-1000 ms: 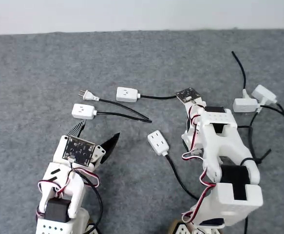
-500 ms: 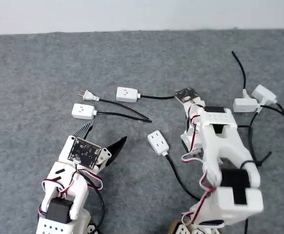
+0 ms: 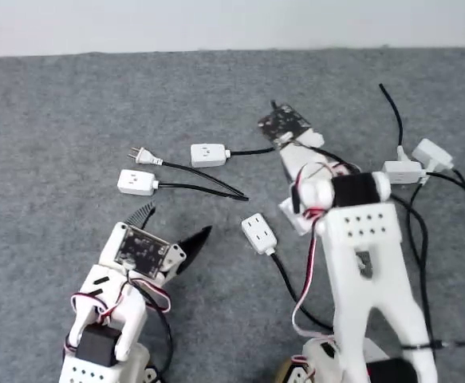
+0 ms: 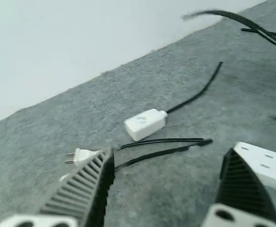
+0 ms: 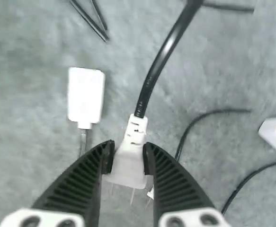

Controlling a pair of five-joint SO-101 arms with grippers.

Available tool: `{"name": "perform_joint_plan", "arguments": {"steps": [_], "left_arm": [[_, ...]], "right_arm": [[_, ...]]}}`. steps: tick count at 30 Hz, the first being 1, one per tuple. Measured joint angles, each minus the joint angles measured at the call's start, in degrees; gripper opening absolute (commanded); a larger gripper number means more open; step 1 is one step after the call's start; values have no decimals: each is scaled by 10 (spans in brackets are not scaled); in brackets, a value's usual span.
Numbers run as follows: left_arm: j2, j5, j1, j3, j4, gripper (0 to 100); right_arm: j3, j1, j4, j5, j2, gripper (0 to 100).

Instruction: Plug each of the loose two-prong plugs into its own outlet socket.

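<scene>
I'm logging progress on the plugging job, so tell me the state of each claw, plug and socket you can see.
Left claw: open, empty.
Right claw: shut.
Gripped plug: clamped in the Right claw, unplugged, prongs bare.
Loose plug: unplugged, lying flat.
Near single socket: empty.
Far single socket: empty.
Multi-outlet socket: empty.

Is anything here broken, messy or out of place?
Nothing looks broken or spilled. One loose plug lies on the grey mat with bare prongs, and the right gripper clamps a second plug, also unplugged.
</scene>
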Motion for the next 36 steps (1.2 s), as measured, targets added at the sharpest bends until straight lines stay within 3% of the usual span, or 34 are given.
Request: {"name": "perform_joint_plan", "arguments": {"steps": [13,36], "left_arm": [[0,0,119,-65,85,349],[0,-2,164,-149,80,349]], "right_arm": [[-63,-142,61,-81,-56,9],[-173,-247,85,-89,-56,9]]}}
